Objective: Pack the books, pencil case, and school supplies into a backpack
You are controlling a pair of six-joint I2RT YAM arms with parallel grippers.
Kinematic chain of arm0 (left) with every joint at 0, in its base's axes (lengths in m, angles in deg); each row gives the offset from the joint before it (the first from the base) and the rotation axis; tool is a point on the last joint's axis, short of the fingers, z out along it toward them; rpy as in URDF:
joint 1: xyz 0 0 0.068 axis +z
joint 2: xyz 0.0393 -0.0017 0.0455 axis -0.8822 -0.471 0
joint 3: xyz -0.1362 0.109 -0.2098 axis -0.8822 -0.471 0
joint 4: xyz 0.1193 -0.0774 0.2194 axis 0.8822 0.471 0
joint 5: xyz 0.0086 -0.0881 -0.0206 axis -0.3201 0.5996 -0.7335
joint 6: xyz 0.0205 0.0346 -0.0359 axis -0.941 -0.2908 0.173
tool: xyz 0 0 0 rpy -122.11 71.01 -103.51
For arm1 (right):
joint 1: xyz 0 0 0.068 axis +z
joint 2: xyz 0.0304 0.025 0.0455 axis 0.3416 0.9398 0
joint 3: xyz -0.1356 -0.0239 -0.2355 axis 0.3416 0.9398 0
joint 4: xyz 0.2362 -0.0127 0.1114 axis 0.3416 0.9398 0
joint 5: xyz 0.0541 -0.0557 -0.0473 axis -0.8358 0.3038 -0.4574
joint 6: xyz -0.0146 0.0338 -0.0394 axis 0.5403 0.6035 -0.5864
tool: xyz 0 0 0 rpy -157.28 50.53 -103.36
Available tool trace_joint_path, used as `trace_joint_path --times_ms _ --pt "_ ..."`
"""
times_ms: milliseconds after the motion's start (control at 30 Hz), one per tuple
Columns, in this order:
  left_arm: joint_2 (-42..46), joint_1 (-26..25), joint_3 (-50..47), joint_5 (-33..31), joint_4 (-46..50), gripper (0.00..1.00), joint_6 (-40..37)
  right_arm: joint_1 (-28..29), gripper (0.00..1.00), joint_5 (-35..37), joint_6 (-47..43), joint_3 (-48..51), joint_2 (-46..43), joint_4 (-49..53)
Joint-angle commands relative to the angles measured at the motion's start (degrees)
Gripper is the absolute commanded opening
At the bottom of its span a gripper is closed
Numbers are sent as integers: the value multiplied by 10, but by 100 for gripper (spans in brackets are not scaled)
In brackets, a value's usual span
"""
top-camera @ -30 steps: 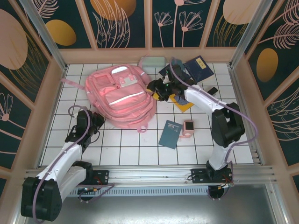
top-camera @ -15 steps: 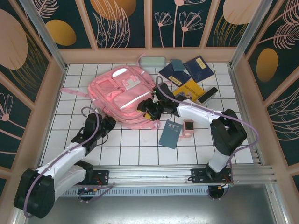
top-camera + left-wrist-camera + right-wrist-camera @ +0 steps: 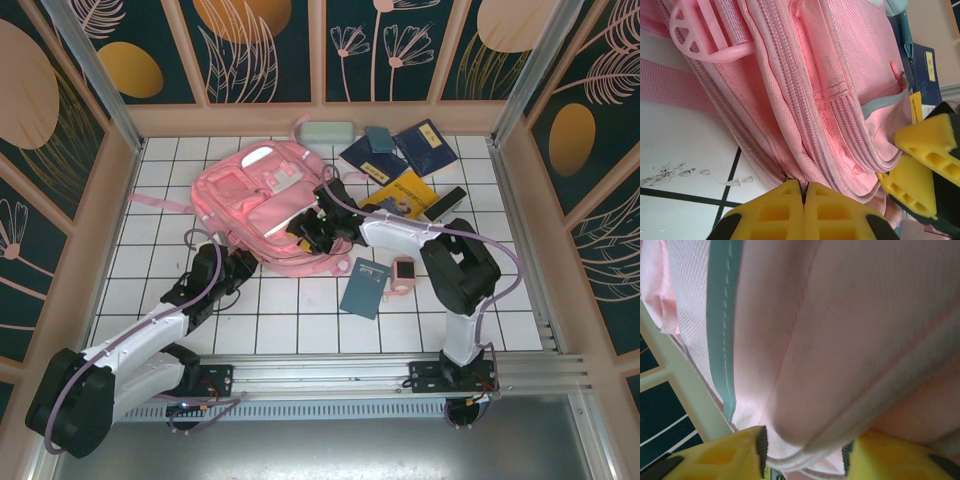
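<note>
Backpack (image 3: 250,200) — right end effector (image 3: 802,460) still closing around its edge; left end effector (image 3: 803,190) pressed together.

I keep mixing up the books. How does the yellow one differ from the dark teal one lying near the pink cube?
Colour: the yellow book is bright with printing on its cover, while the dark teal book is dark. Place: the yellow book lies farther back, next to the navy books. The dark teal book lies nearer the front, beside the pink cube. Both are thin and lie flat, outside the backpack.

A staged lab robot cell: white tiled tabletop (image 3: 300,322), floral-printed wall panels (image 3: 262,52), aluminium rail (image 3: 320,368) at front.
</note>
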Motion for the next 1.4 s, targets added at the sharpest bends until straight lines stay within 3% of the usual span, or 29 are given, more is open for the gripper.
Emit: trace_joint_path --times_ms 0,167,200,567,1033,1367 --pt "0 -10 10 -1 -46 0 9 -14 31 3 17 -28 26 -36" --pt "12 -12 10 -15 -28 0 3 -26 1 4 19 -64 41 -36" --pt "18 -12 10 -22 -19 0 2 -27 0 3 17 -71 40 -34" --pt "93 -11 -1 -134 57 0 7 -53 0 5 27 -52 -29 -46" --pt "96 -11 -31 -299 -52 0 -25 -60 0 -43 79 -13 -87 -83" --pt "85 -11 -44 -358 -67 0 -29 -63 0 -74 84 -10 -95 -94"
